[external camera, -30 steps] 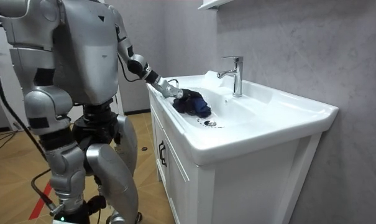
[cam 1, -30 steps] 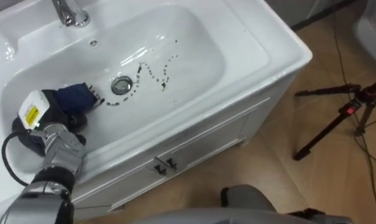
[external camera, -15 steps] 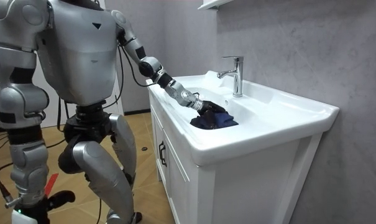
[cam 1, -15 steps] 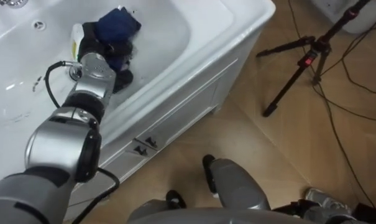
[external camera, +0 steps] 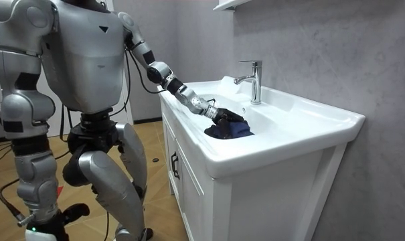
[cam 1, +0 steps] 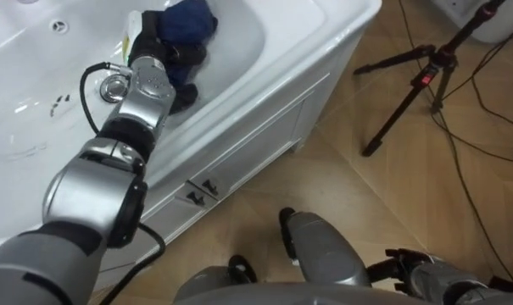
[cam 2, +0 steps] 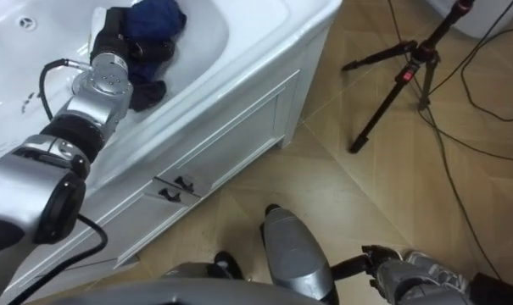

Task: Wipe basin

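My left hand point(cam 1: 151, 52) reaches into the white basin point(cam 1: 300, 41), its dark fingers curled on a crumpled blue cloth point(cam 1: 188, 17) pressed against the basin's inner slope. In the room view the same hand point(external camera: 214, 114) and cloth point(external camera: 232, 127) lie near the basin's front rim, below the tap point(external camera: 253, 80). The metal drain point(cam 1: 114, 86) peeks out beside my forearm, with a few dark marks point(cam 1: 61, 102) to its left. My right hand point(cam 2: 390, 264) hangs low beside my body over the floor.
The vanity's cabinet front with two small door handles point(cam 1: 201, 188) runs below the basin. A black tripod point(cam 1: 426, 80) and loose cables stand on the wooden floor to my right. In the room view I stand at the vanity's left end.
Over the second my left hand swept the cloth from beside the drain to just past its other side. My head view shifted as my body turned.
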